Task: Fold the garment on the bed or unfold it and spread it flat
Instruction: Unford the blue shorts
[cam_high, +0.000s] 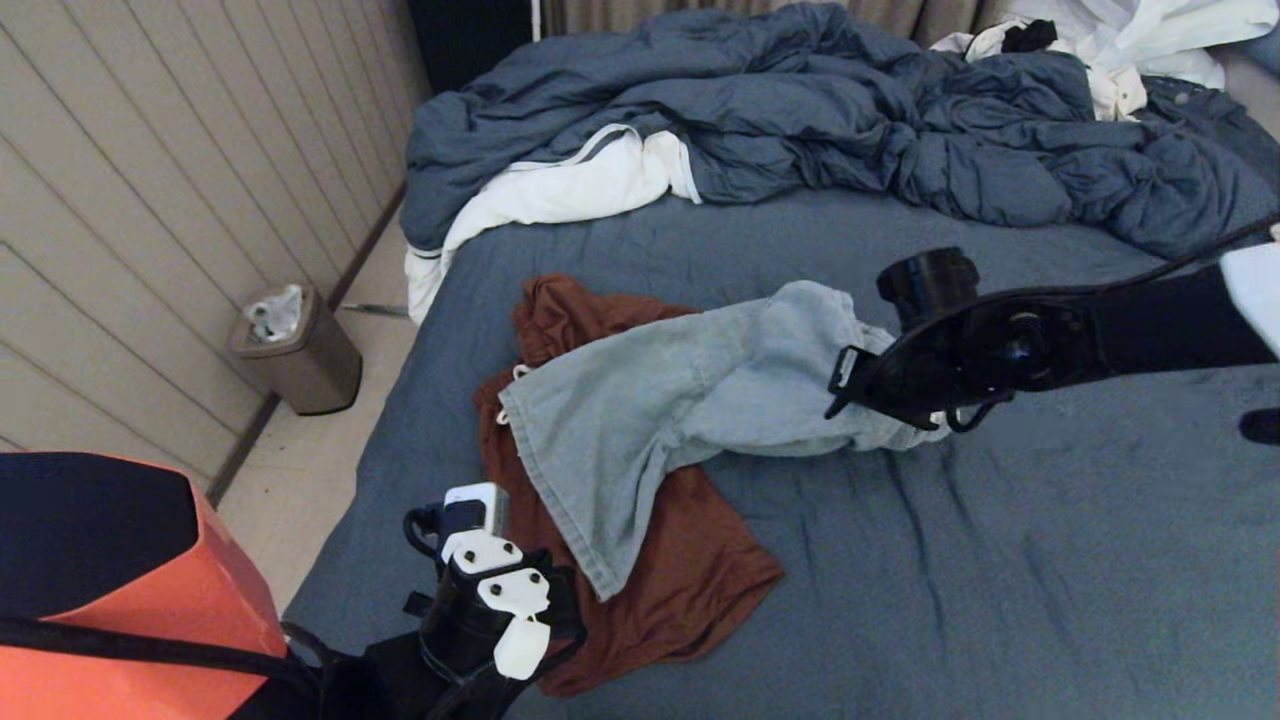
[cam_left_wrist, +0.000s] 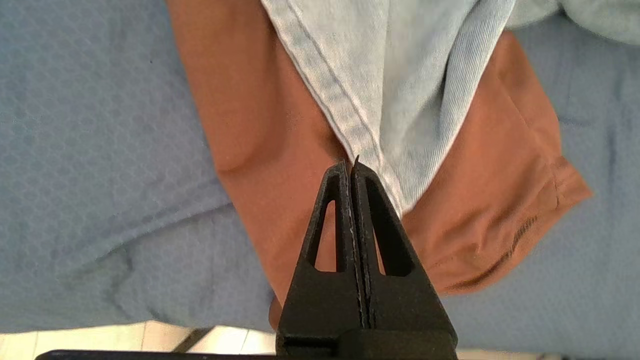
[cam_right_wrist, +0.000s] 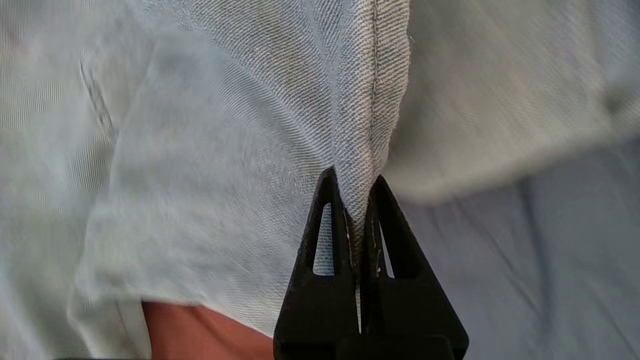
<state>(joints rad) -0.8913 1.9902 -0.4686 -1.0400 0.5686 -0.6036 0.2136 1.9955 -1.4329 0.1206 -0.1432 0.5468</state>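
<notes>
The garment (cam_high: 660, 410) is light-blue denim, lying crumpled across the middle of the bed (cam_high: 1000, 560). It rests partly on a rust-brown garment (cam_high: 690, 580). My right gripper (cam_high: 840, 385) reaches in from the right and is shut on a seamed fold of the denim (cam_right_wrist: 370, 100); the cloth is pinched between the right gripper's (cam_right_wrist: 354, 177) fingers. My left gripper (cam_high: 500, 600) hovers low near the bed's front left edge. In the left wrist view the left gripper (cam_left_wrist: 350, 162) is shut and empty, over the brown cloth (cam_left_wrist: 260, 125) beside the denim hem (cam_left_wrist: 400, 75).
A rumpled blue duvet (cam_high: 800, 110) with white lining fills the far end of the bed. White clothes (cam_high: 1130, 40) lie at the far right. A brown waste bin (cam_high: 300, 350) stands on the floor by the left wall. Bare sheet stretches to the right.
</notes>
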